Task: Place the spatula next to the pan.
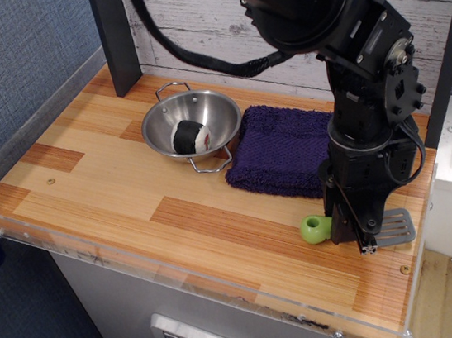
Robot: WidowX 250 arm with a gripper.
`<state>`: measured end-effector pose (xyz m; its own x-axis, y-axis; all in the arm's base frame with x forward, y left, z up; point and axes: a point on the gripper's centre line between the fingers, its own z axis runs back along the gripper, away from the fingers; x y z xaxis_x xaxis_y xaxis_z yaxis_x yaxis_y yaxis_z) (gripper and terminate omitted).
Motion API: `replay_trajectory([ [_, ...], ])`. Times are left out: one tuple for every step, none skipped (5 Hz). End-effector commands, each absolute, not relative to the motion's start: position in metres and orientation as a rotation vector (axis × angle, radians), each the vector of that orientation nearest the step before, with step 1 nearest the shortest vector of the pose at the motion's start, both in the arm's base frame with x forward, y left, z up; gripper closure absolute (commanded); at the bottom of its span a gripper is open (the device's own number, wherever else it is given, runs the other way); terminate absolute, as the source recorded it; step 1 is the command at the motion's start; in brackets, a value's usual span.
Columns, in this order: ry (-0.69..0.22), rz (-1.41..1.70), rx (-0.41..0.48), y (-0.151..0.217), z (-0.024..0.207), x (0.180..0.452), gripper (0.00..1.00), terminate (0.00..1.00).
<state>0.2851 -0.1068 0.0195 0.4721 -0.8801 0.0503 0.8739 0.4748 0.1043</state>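
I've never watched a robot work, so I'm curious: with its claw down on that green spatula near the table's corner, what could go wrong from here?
The spatula lies close to the table's front right corner, so a slipped grip could push it off. The claw hides its middle, so I cannot tell whether the hold is secure. The purple cloth lies between it and the pan; a low carry could snag the cloth.

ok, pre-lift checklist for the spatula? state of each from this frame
1. Gripper over the spatula: ok, it is down across the middle.
2. Jaws shut on the handle: cannot tell, the arm hides them.
3. Spatula lifted off the table: not yet.
4. Bare wood beside the pan for placing: ok, front and left are free.
5. Route obstacles: purple cloth lies between spatula and pan; carry above it.
6. Pan holds a black-and-white item: place beside, not inside.
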Motion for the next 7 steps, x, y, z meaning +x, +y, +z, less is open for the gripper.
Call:
replay_trajectory([
  [-0.142,-1.059,0.076,-0.094,0.028,0.285,1.0,0.0],
  [-0.156,-1.013,0.041,-0.089,0.039,0.289,1.0,0.0],
  [-0.185,-0.951,0.022,-0.085,0.068,0.292,1.0,0.0],
  [-0.216,-0.894,0.008,-0.078,0.091,0.286,1.0,0.0],
  [-0.22,-0.834,0.01,-0.062,0.109,0.272,1.0,0.0],
  [-0.204,-0.624,-0.001,-0.018,0.125,0.254,1.0,0.0],
  [-0.201,-0.439,-0.023,0.024,0.133,0.237,1.0,0.0],
])
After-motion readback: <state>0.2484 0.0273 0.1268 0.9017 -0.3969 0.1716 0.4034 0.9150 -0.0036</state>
